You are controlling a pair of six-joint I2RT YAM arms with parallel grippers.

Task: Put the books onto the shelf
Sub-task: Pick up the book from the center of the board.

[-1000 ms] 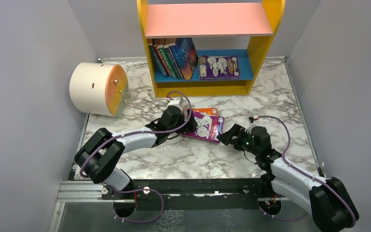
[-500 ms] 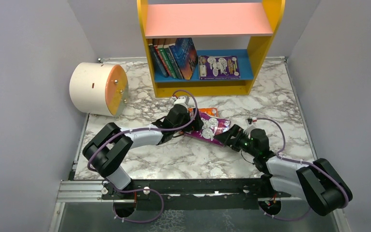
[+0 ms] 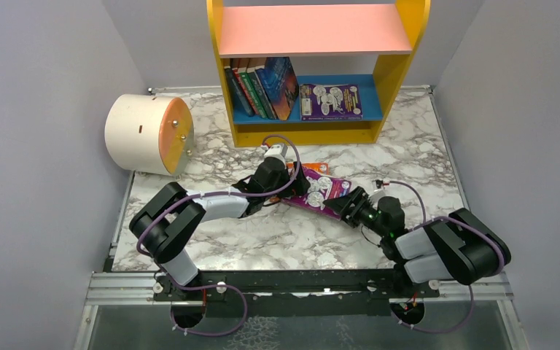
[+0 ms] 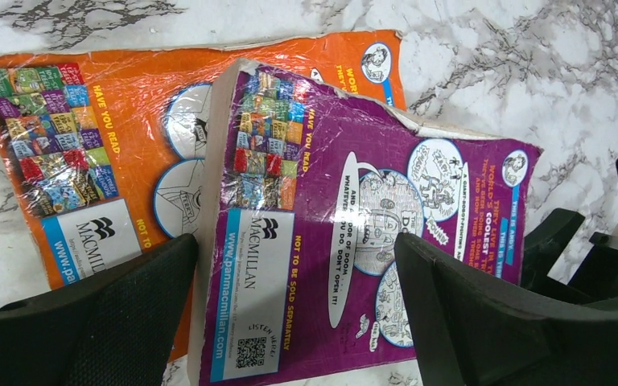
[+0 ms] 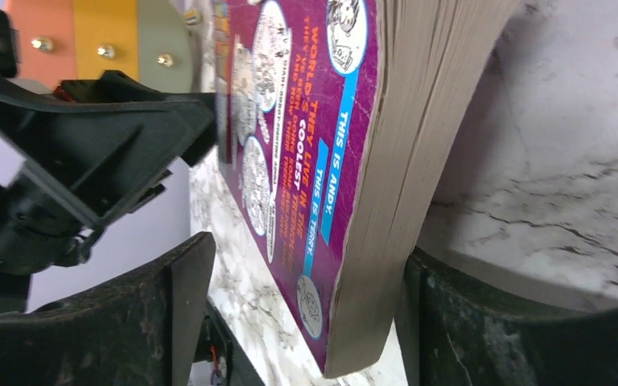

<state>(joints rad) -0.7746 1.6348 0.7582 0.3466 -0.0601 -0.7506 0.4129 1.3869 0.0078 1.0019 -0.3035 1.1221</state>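
Observation:
A purple book lies on the marble table, partly over an orange book. My left gripper is open above them. In the left wrist view its two fingers straddle the purple book, with the orange book to the left. My right gripper is open at the purple book's right corner. That corner sits between its fingers, the page edge close to one finger and a gap on the cover side. The shelf stands behind with several books upright and a purple one flat.
A cream cylinder with an orange end lies at the back left of the table. Grey walls close in both sides. The shelf's pink upper board overhangs its blue lower board.
The left gripper slid the purple book to the right. The right gripper came in from the right, took the book's corner between its fingers and narrowed its jaws.

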